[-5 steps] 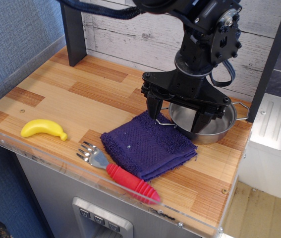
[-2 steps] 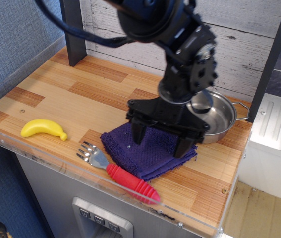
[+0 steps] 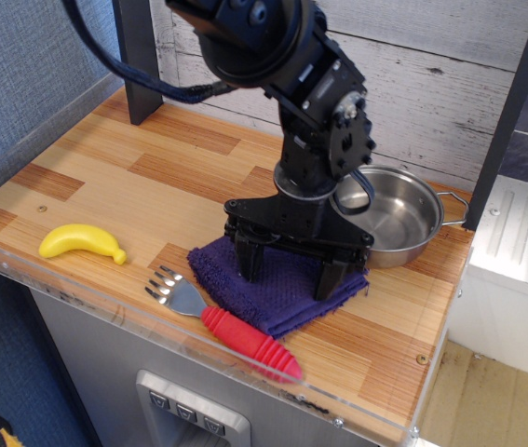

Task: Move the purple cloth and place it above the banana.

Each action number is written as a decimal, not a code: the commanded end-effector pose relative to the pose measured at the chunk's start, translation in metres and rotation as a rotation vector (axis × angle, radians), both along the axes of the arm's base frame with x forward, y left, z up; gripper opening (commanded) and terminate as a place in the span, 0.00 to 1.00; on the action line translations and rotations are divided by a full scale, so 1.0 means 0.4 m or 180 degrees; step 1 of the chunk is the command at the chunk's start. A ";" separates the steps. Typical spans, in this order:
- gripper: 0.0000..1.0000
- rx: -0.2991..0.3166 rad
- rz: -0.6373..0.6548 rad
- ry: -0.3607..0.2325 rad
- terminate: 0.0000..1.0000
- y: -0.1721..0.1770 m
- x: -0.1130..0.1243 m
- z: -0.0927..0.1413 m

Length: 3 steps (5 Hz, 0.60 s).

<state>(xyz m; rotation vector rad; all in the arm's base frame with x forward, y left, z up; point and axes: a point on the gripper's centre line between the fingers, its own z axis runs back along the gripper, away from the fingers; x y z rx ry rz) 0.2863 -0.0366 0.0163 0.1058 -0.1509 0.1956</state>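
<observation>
You have not moved the cloth [image 3: 277, 287] yet: it lies by the pan [image 3: 396, 225], far from the banana [image 3: 81, 242], and your gripper [image 3: 289, 267] sits spread wide right over it, with grabbing, carrying and dropping left.

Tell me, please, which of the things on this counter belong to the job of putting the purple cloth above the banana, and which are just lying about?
Belong to the job:
- purple cloth
- banana
- gripper, fingers spread over the cloth

Just lying about:
- red-handled fork
- steel pan
</observation>
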 end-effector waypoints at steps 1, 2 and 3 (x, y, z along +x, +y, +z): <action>1.00 0.0072 0.0146 0.0063 0.00 0.046 0.005 -0.028; 1.00 0.0116 0.0246 0.0074 0.00 0.078 -0.003 -0.020; 1.00 0.0103 0.0347 0.0065 0.00 0.116 -0.007 -0.013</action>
